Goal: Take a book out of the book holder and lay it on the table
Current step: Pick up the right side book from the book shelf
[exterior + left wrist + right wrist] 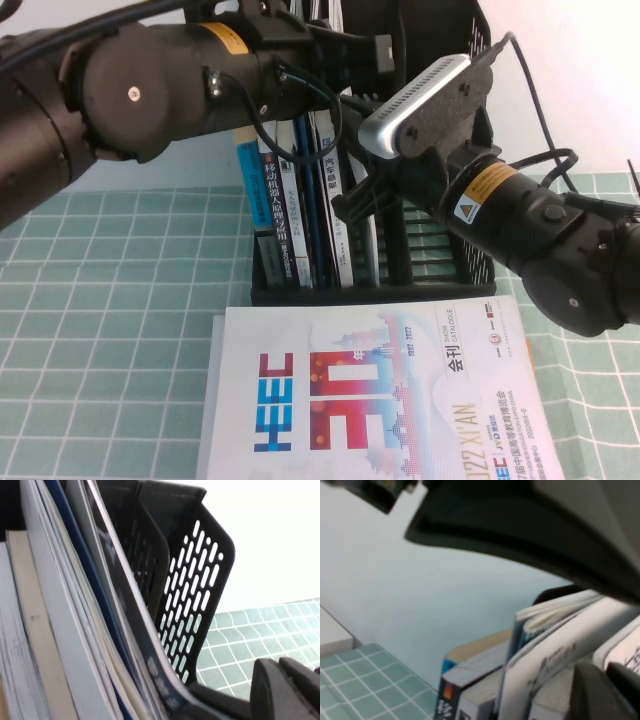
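Observation:
The black book holder (440,285) stands upright at the middle of the green grid table (100,300), with several books in a row in it. A thin pale magazine (362,240) at the right end of that row may be the book; its cover is hidden. My left gripper (385,50) reaches in from the left over the holder's top. In the left wrist view, it (250,695) sits by a thin curved magazine (127,610) beside the perforated wall (200,580). My right gripper (350,200) is at the front edges of the standing books, also shown in the right wrist view (605,690).
A white "HEEC 30" catalogue (370,400) lies flat on the table in front of the holder. A thicker blue-spined book (270,200) stands at the row's left end. Both arms crowd the holder's top and right side. A pale wall stands behind.

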`<action>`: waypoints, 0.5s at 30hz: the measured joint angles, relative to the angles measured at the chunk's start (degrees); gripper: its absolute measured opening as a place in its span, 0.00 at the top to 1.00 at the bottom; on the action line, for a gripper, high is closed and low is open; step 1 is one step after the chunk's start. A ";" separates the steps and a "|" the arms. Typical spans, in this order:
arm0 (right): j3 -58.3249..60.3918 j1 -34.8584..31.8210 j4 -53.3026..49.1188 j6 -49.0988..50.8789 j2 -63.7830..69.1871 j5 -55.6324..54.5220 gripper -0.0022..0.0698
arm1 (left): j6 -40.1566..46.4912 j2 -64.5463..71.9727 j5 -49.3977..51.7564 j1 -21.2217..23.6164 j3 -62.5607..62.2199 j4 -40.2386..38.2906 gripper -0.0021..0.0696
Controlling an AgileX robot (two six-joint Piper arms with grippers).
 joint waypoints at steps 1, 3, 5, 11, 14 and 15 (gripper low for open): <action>-0.13 0.00 0.55 -0.78 0.00 0.21 0.93 | 0.00 0.00 0.33 0.00 0.00 0.00 0.97; -0.23 0.03 1.53 -2.76 0.00 0.63 0.93 | 0.10 -0.11 1.09 0.00 0.00 0.12 0.97; -0.23 0.03 1.86 -3.99 0.00 0.89 0.89 | 0.55 -0.54 1.62 0.00 0.00 0.12 0.97; 0.44 0.03 2.98 -5.30 1.70 10.92 0.56 | 1.34 -2.61 1.64 0.00 0.00 1.06 0.97; 0.78 0.03 4.02 -5.44 1.88 14.22 0.50 | 1.97 -3.40 1.64 0.00 0.00 1.59 0.97; 0.78 0.03 4.16 -5.44 1.99 14.43 0.51 | 2.09 -3.67 1.64 0.00 0.00 1.69 0.97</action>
